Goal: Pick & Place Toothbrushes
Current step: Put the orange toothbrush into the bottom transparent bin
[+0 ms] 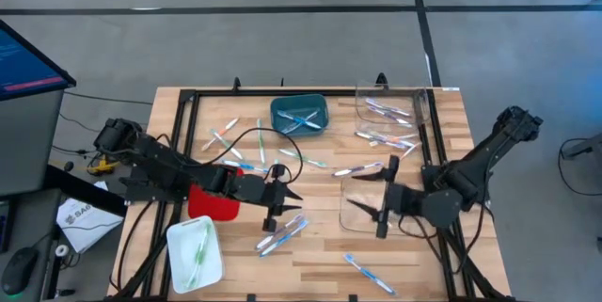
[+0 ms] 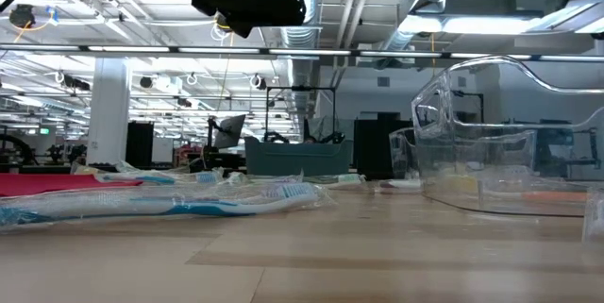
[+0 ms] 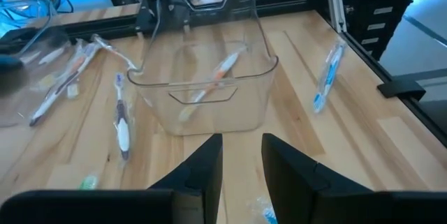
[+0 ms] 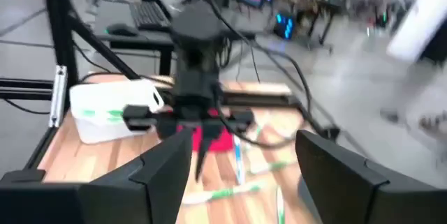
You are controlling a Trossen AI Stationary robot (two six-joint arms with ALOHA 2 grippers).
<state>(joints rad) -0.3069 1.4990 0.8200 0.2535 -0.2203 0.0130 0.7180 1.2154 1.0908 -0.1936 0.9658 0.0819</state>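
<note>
Toothbrushes lie scattered flat on the wooden table: a blue bunch (image 1: 282, 231) (image 2: 160, 204) just near of my left gripper, one blue (image 1: 367, 272) by the near edge, and several (image 1: 235, 137) toward the far left. An orange one (image 3: 222, 69) lies inside the clear bin (image 1: 372, 206) (image 3: 202, 63). My left gripper (image 1: 293, 200) (image 3: 242, 172) hovers open between the red bin and the clear bin, pointing at the clear bin. My right gripper (image 1: 356, 189) (image 4: 241, 175) is partly open above the clear bin, facing the left arm.
A red bin (image 1: 212, 203) and a white bin with green brushes (image 1: 193, 250) sit near left. A teal bin with blue brushes (image 1: 299, 114) and a second clear bin with pink brushes (image 1: 390, 109) sit at the far side. A black cable (image 1: 254, 147) loops across the table.
</note>
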